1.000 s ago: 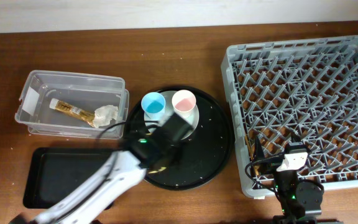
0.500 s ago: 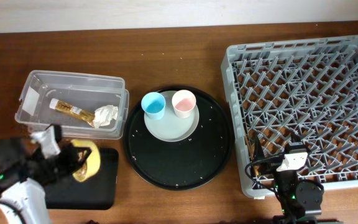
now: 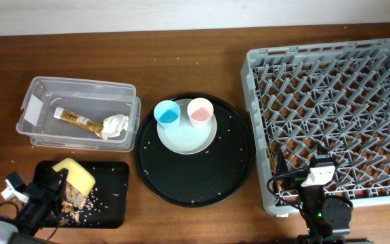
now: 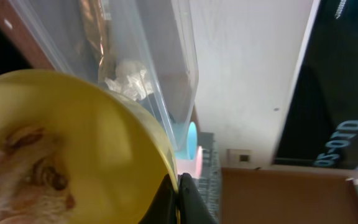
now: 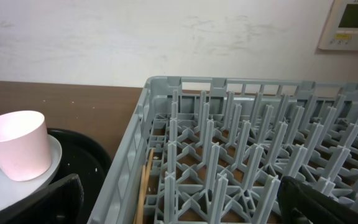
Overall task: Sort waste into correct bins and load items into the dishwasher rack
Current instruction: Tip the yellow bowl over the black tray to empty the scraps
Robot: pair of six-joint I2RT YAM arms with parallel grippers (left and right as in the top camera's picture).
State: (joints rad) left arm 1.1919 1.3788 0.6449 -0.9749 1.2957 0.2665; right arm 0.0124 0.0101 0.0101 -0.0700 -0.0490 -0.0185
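Yellow bowl now over black tray

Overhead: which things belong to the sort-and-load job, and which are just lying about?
Job:
tub, small black tray, napkin, wrapper, scraps, bowl, blue cup, pink cup, plate, rack.

Lying about:
round black tray, thin stick in the rack.
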